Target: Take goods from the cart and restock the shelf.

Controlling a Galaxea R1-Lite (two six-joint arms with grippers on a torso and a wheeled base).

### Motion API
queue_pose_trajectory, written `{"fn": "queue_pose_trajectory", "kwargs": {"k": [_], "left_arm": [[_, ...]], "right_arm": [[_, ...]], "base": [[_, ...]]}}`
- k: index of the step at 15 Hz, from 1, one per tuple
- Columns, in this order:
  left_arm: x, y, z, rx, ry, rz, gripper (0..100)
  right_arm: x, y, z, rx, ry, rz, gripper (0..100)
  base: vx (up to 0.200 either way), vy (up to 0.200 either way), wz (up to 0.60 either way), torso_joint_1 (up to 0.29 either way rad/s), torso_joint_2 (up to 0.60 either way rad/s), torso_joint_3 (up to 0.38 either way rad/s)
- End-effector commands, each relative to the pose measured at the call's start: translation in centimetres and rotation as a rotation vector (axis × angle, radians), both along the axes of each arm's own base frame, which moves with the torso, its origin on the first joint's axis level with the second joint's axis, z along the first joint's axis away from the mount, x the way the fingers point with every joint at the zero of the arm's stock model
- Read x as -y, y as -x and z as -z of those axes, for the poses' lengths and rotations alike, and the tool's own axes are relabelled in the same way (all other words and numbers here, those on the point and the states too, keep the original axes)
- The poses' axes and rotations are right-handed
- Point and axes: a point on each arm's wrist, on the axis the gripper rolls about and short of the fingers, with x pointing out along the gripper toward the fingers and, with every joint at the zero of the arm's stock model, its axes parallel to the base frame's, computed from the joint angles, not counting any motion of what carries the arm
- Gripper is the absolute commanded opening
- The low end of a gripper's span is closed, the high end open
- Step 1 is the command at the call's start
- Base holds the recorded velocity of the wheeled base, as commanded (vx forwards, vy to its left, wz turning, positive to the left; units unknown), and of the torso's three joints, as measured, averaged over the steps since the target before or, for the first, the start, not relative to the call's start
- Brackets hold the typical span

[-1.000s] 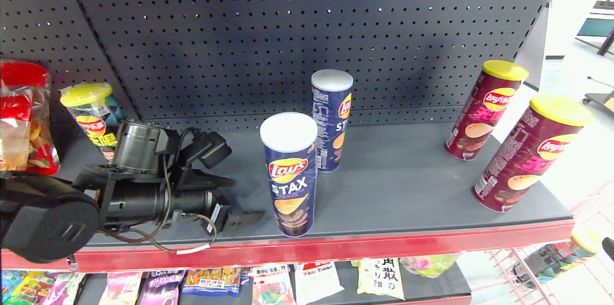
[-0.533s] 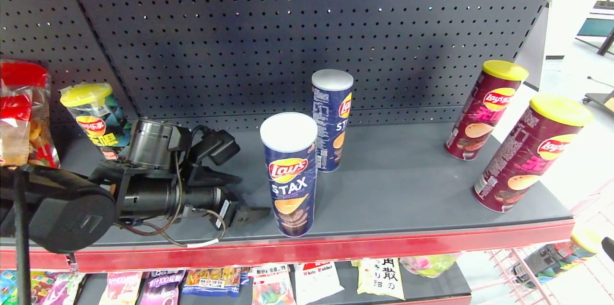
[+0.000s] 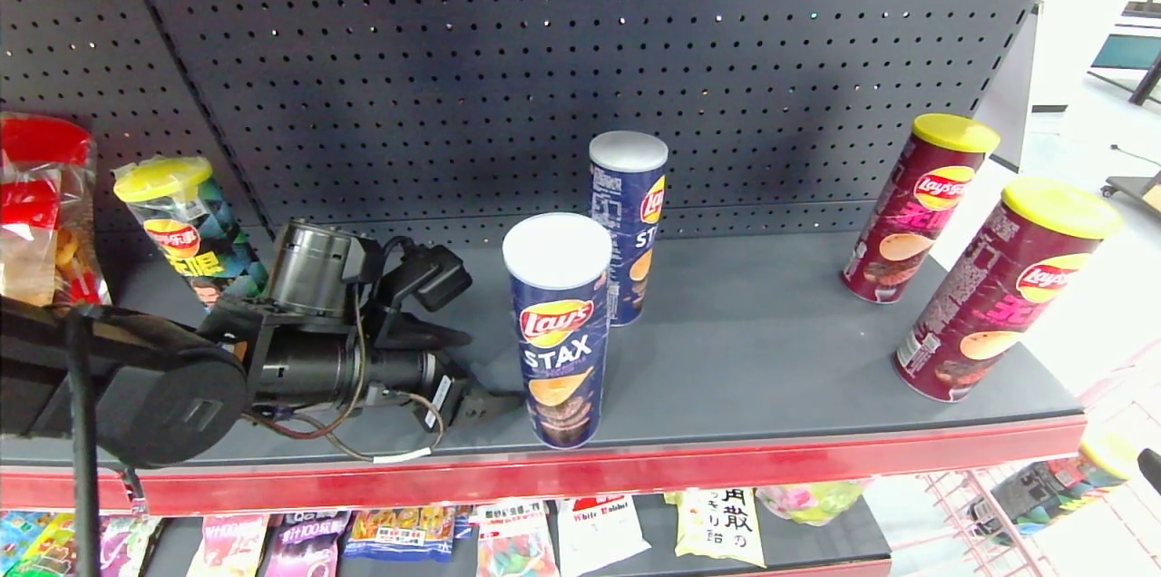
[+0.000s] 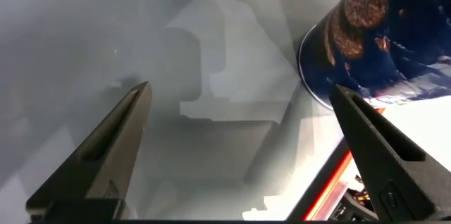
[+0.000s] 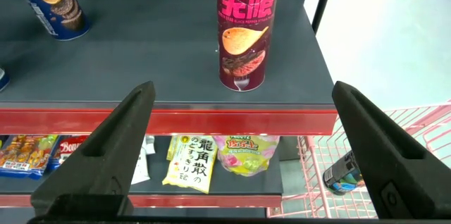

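On the grey shelf [image 3: 753,350], a blue chip can with a white lid [image 3: 558,332] stands near the front edge. A second blue can [image 3: 628,228] is just behind it. My left gripper [image 3: 494,397] lies low on the shelf at the front can's left side, open, one fingertip against the can's base. In the left wrist view the front can's bottom [image 4: 380,48] sits beside the far finger, outside the open left gripper [image 4: 239,146]. My right gripper [image 5: 250,146] is open and empty before the shelf edge, facing a maroon can [image 5: 243,34].
Two maroon cans with yellow lids [image 3: 912,210] [image 3: 1002,287] stand at the shelf's right. A teal can [image 3: 181,228] and snack bags [image 3: 41,214] are at the left. A pink wire cart [image 3: 989,504] holding a can [image 3: 1070,477] is lower right. Bagged goods [image 3: 717,523] fill the shelf below.
My left arm has slid to the right along the shelf. Its gripper has reached the front blue can and nudged it slightly to the right.
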Motion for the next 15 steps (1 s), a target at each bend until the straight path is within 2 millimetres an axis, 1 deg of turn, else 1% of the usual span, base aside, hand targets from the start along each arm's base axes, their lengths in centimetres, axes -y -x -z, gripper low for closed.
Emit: {"fn": "queue_pose_trajectory", "kwargs": {"k": [1,8,15], "left_arm": [[0.24,-0.28,0.15,-0.002,-0.001,0.003,100],[0.57,-0.67,0.27,-0.002,-0.001,0.008,100],[-0.03,0.11,0.65,-0.007,-0.024,0.017,100]], "right_arm": [[0.00,-0.03,0.00,-0.002,0.000,0.000,100],[0.00,-0.03,0.00,-0.002,0.000,0.000,100],[0.00,-0.03,0.00,-0.002,0.000,0.000,100]], "base": [[0.000,0.000,0.00,0.000,0.00,0.000],[0.000,0.000,0.00,0.000,0.00,0.000],[0.000,0.000,0.00,0.000,0.00,0.000]]}}
